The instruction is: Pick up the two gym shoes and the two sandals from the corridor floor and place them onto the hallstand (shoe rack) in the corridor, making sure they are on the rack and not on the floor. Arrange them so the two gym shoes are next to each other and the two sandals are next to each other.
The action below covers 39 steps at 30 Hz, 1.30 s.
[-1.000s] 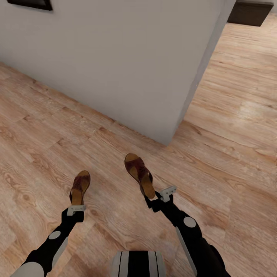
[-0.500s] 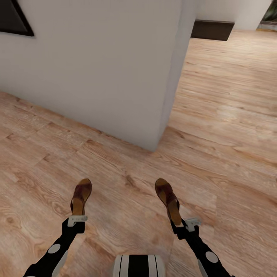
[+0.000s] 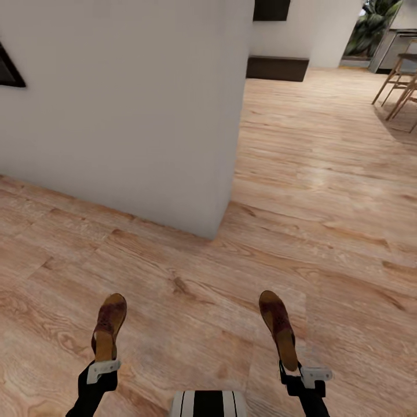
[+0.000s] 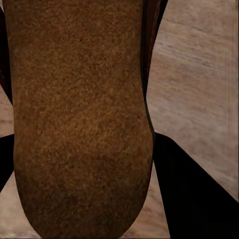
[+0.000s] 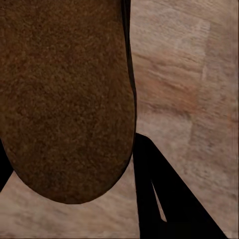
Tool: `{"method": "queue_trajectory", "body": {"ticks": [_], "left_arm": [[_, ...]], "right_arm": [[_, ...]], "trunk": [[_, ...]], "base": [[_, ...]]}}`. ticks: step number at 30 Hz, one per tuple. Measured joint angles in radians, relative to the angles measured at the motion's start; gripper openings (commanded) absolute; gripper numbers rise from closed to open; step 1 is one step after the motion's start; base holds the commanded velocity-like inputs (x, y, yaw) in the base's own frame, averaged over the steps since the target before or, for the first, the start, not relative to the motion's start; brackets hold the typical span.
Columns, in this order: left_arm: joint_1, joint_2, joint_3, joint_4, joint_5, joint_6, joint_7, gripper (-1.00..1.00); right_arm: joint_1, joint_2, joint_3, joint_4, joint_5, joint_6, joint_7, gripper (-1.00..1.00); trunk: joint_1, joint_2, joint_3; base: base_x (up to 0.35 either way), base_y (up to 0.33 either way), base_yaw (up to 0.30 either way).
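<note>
Left hand (image 3: 102,366): clamped on the heel end of the left sandal (image 3: 108,326), low in the head view at the left; the black arm runs off the lower edge.
Right hand (image 3: 301,375): clamped on the heel end of the right sandal (image 3: 280,328), low in the head view at the right.
Left sandal: held out ahead of the hand, toe pointing away from the robot, strap side up, above the floor (image 3: 324,191). In the left wrist view its tan-brown footbed (image 4: 79,114) lies between the dark fingers (image 4: 194,199).
Right sandal: held the same way, toe leaning slightly toward the left sandal. In the right wrist view its footbed (image 5: 62,94) sits by a dark finger (image 5: 164,199), with wood planks behind.
Sandals to each other: well apart, at about the same height in the head view.
Floor: light brown wood planks with visible grain, running ahead and to the right.
Wall (image 3: 127,98): white-grey, its corner just ahead of the robot and between the two sandals' lines.
Far right: wooden chair legs (image 3: 399,81) and a green plant (image 3: 370,29).
Far middle: a dark low unit (image 3: 277,68) against a white wall.
Robot trunk (image 3: 208,403): striped black and white, at the lower edge.
</note>
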Motion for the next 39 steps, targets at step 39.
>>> {"method": "queue_trajectory", "body": {"ticks": [39], "left_arm": [[0.034,0.002,0.0,0.039,0.03,-0.031,0.0,-1.0]], "right_arm": [[0.0,-0.013,0.001,0.067,-0.002,-0.02,-0.003,-1.0]], "trunk": [[-0.048,0.07,0.164]], "base": [[0.0,0.0,-0.126]]}}
